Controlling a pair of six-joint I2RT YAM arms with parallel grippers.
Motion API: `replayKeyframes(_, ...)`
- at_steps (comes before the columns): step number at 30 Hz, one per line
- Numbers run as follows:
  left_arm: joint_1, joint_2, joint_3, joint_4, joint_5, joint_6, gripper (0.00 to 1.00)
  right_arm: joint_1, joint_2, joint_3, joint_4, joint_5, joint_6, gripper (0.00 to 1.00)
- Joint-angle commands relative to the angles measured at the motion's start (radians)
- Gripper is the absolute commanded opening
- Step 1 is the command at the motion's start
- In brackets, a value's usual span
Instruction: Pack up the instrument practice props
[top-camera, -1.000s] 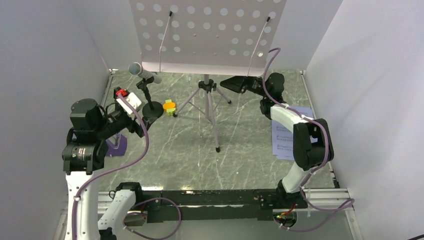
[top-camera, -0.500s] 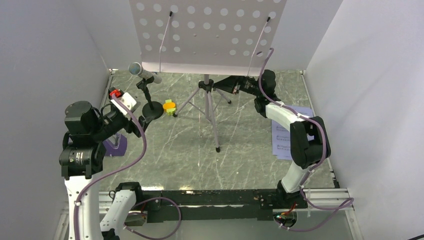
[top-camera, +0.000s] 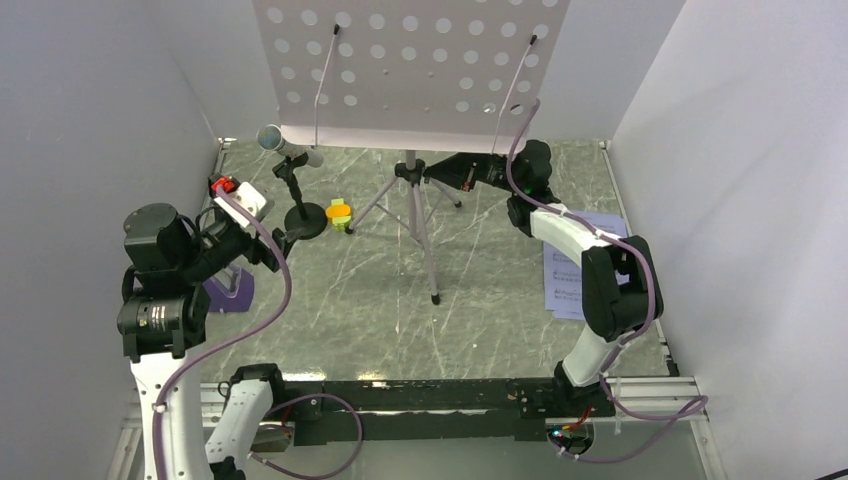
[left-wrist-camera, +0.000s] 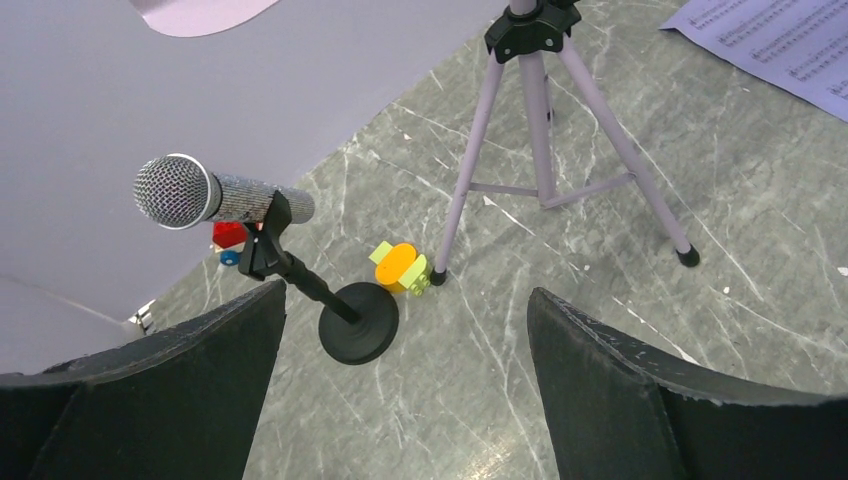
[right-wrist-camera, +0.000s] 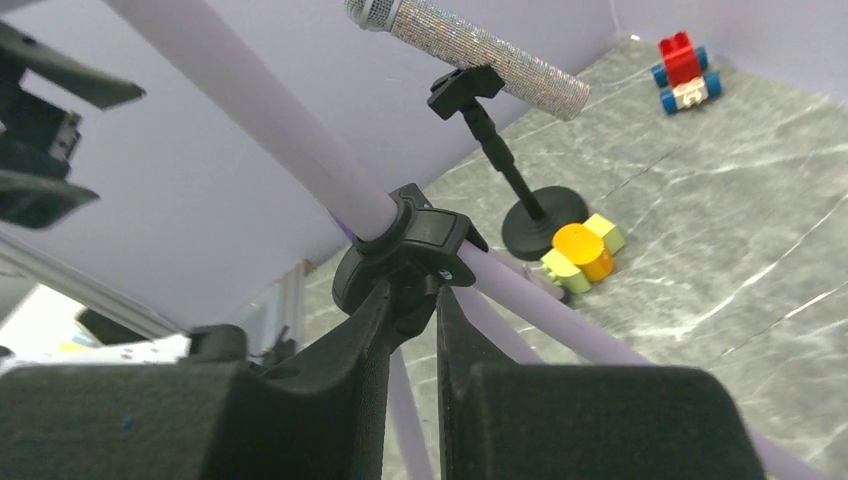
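The grey perforated music stand rises on its tripod at the table's back. My right gripper reaches in from the right, its fingers shut on the black collar where the legs meet the pole. The silver microphone leans on its black round-base stand, with the orange-and-yellow-green block beside it. My left gripper hangs open, empty, just in front of that base. Sheet-music pages lie at right. The purple metronome sits under my left arm.
A small red-and-blue toy lies by the left back wall, behind the microphone stand. Grey walls close in the table on the left, back and right. The tripod's front leg ends at a black foot mid-table.
My right gripper slid left onto the tripod's collar and its jaws closed there. The left arm drew back slightly toward the left wall, still open.
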Motion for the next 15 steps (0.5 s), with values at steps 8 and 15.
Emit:
replayKeyframes(8,0.052,0.021,0.01,0.055,0.027,-0.036,0.94,0.029,-0.019,-0.073,0.006,-0.126,-0.577,0.0)
replayKeyframes(15,0.089,0.035,0.015,0.083,0.039,-0.064,0.94,0.029,0.01,-0.084,-0.093,0.029,-0.935,0.0)
